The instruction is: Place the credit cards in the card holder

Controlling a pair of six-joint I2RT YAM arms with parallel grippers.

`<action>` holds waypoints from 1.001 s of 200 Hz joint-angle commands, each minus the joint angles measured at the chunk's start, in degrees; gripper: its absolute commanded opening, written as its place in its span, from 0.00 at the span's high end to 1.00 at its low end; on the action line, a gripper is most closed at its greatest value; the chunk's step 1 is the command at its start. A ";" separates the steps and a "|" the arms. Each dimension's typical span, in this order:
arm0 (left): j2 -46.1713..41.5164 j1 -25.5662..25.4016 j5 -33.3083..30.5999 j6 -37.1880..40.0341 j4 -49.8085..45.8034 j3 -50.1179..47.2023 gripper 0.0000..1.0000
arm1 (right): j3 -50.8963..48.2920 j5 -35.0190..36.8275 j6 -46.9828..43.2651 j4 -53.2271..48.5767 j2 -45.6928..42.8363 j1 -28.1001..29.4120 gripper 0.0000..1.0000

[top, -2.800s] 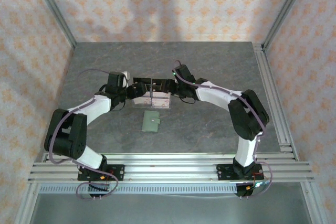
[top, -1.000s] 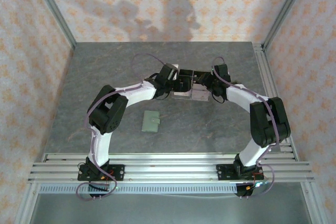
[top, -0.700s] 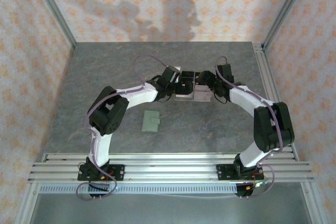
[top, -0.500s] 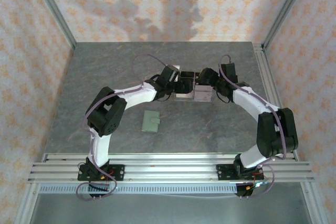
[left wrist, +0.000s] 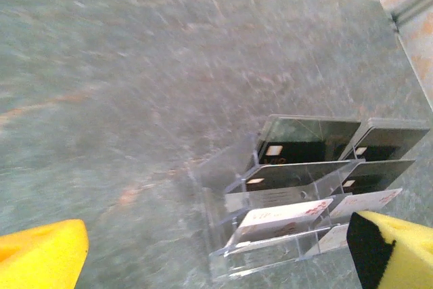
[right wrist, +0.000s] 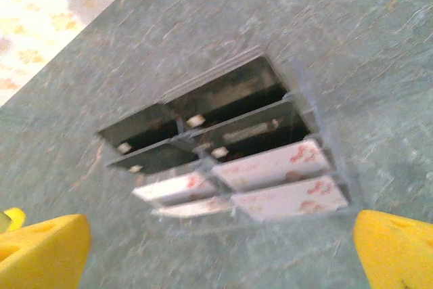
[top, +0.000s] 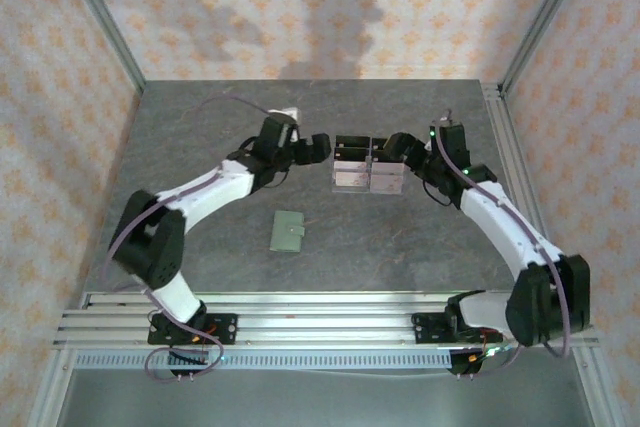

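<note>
Since the earlier frames the left pincer (top: 320,147) has drawn back to the left of the clear rack (top: 367,169), while the right pincer (top: 393,147) stays close at the rack's right end.

Top view — the green card holder (top: 289,231) lies flat on the table (top: 200,117), apart from the rack and nearer the arm bases; the credit cards (top: 352,182) stand in the rack's front slots.

Left wrist view — the left pincer (left wrist: 216,255) is spread wide and grips nothing; the pale credit cards (left wrist: 284,216) sit in front of black cards (left wrist: 311,139).

Right wrist view: the right pincer (right wrist: 216,248) is likewise spread and empty, with the rack (right wrist: 308,109) ahead of it.
</note>
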 commanded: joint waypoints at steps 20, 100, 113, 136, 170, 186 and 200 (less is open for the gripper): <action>-12.41 3.12 -15.56 -4.95 -15.65 -4.69 0.00 | 2.55 1.40 0.98 -7.77 -0.52 13.99 0.01; -21.39 16.31 -16.93 -11.63 -36.32 -7.58 0.00 | 23.32 17.54 5.98 -22.06 28.62 40.04 0.40; -22.82 19.13 -15.29 -12.23 -36.67 -8.62 0.00 | 27.73 20.62 6.17 -25.30 32.79 42.11 0.44; -25.58 22.38 -12.74 -13.07 -36.15 -10.85 0.00 | 33.74 22.34 6.99 -28.24 39.13 44.18 0.50; -27.61 24.52 -11.31 -12.47 -35.77 -11.99 0.00 | 41.42 22.60 7.13 -31.97 46.33 46.11 0.49; -27.67 25.24 -10.43 -12.38 -35.56 -12.34 0.00 | 43.89 22.89 7.17 -33.40 48.57 46.69 0.48; -27.68 25.55 -9.74 -12.46 -35.18 -12.75 0.00 | 45.17 22.85 7.10 -34.20 49.94 46.92 0.48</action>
